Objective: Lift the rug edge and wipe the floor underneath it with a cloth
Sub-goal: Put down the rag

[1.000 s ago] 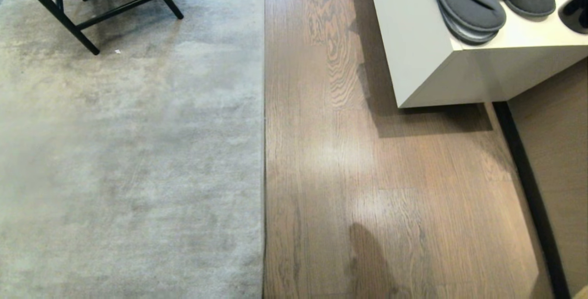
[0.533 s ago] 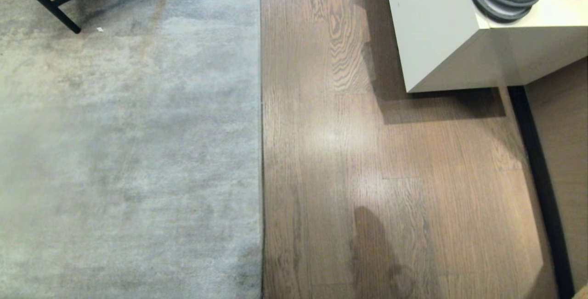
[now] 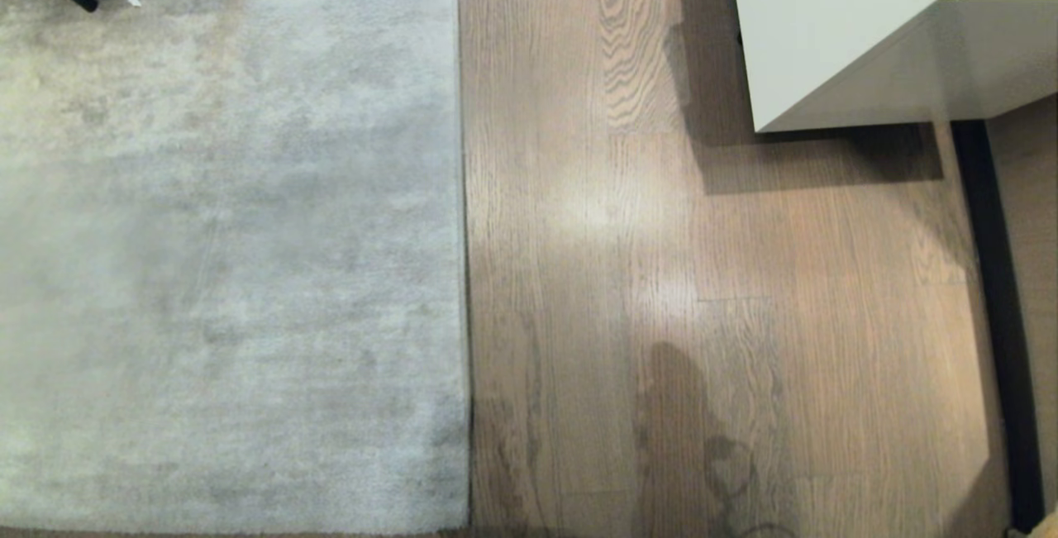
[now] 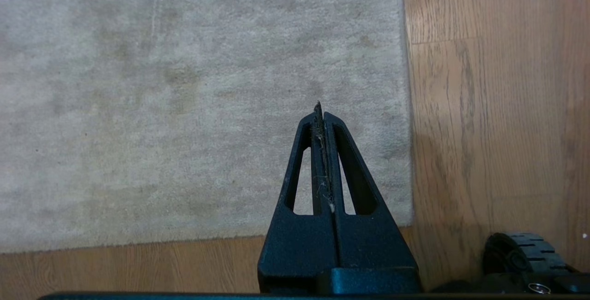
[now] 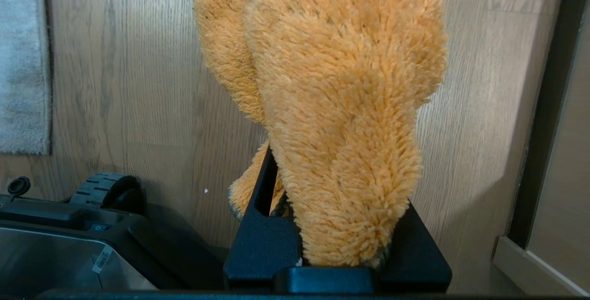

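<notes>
Everything has slid up in the head view since before; the camera tipped down. Right gripper (image 5: 318,189) is clamped on the fluffy orange cloth (image 5: 336,106) above the floor (image 3: 628,273). Left gripper (image 4: 321,111), jaws together, hangs over the rug edge (image 3: 463,232). Farther off stands a white cabinet (image 3: 826,26).

Cloth (image 5: 332,106) drapes over the right claw (image 5: 322,226) — fingers hidden.

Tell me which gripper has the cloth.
The right gripper: its fingers are shut on the fluffy orange cloth, held above the floor. The left gripper is shut with nothing in it, over the rug.
</notes>
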Robot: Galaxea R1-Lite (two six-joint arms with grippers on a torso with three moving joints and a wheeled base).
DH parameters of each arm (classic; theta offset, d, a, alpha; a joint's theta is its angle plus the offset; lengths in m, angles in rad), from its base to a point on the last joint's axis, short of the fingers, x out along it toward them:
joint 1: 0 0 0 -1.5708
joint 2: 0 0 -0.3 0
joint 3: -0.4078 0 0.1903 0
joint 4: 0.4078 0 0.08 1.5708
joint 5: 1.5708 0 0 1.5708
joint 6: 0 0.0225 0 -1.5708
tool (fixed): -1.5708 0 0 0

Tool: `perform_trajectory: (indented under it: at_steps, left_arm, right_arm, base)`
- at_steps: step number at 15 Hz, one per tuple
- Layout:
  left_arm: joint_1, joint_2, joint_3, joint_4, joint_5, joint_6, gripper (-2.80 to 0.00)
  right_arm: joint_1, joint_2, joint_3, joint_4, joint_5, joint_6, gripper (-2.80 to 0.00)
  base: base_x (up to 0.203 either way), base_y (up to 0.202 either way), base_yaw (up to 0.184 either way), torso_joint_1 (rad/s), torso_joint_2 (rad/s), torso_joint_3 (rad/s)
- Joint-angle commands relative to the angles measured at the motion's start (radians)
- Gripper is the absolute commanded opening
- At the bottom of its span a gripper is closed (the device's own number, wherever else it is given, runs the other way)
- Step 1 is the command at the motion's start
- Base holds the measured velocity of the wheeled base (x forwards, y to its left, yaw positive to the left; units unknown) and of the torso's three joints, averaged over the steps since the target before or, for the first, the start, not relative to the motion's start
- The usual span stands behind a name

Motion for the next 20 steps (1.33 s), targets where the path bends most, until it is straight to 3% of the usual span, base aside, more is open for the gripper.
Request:
perform_trajectory:
  at_steps: [1, 9, 20]
  left_arm:
    - [0.0, 0.0, 0.0, 0.0, 0.0, 0.001, -2.8]
    - [0.0, 0.0, 0.0, -0.002, 0.0, 0.001, -2.8]
    - [0.0, 0.0, 0.0, 0.0, 0.0, 0.002, -2.8]
  right_arm:
    - [0.0, 0.001, -0.001, 0.001, 0.001, -0.001, -2.8]
    - [0.0, 0.001, 0.0, 0.001, 0.001, -0.001, -2.8]
    - [0.002, 0.006, -0.004, 0.006, -0.002, -0.014, -2.8]
  base:
    - [0.0, 0.0, 0.0, 0.007, -0.01, -0.203]
    - [0.0, 0.0, 0.0, 0.004, 0.0, -0.187]
    - [0.0, 0.0, 0.0, 0.0, 0.0, -0.011]
